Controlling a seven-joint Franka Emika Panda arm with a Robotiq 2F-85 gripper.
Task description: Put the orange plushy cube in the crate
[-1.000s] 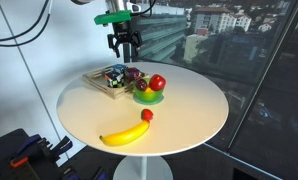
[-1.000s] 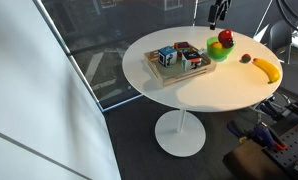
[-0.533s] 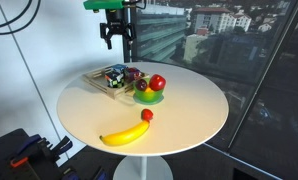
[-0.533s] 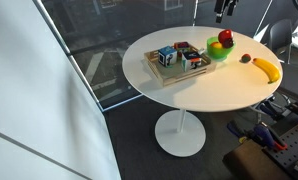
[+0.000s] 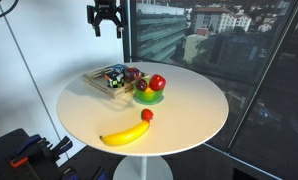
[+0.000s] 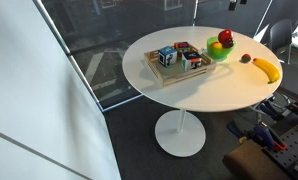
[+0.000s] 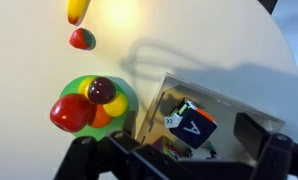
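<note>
Both jaws of the end effector (image 5: 105,28) stand wide apart, with nothing between them. It hangs high above the far edge of the bench (image 5: 189,110), well apart from everything on it. The wrist view looks straight down on the crate (image 5: 93,76) from this height.

The orange cube (image 6: 183,50) lies inside the crate, just beside a patterned cube (image 7: 194,125). I cannot tell if the two touch. In the wrist view the orange cube is in plain sight. A green bowl (image 5: 147,100) of fruit stands next to the crate, and a banana (image 5: 124,136) lies near the front edge of the bench.

By my judgement the placing itself is done, and the step in hand is the retreat after release. The next move calls for very little: hold the arm clear and confirm that the cube sits fully within the low walls. If a correction is needed, the descent must be vertical and careful, because the patterned cube and the bowl leave little room beside the target.
</note>
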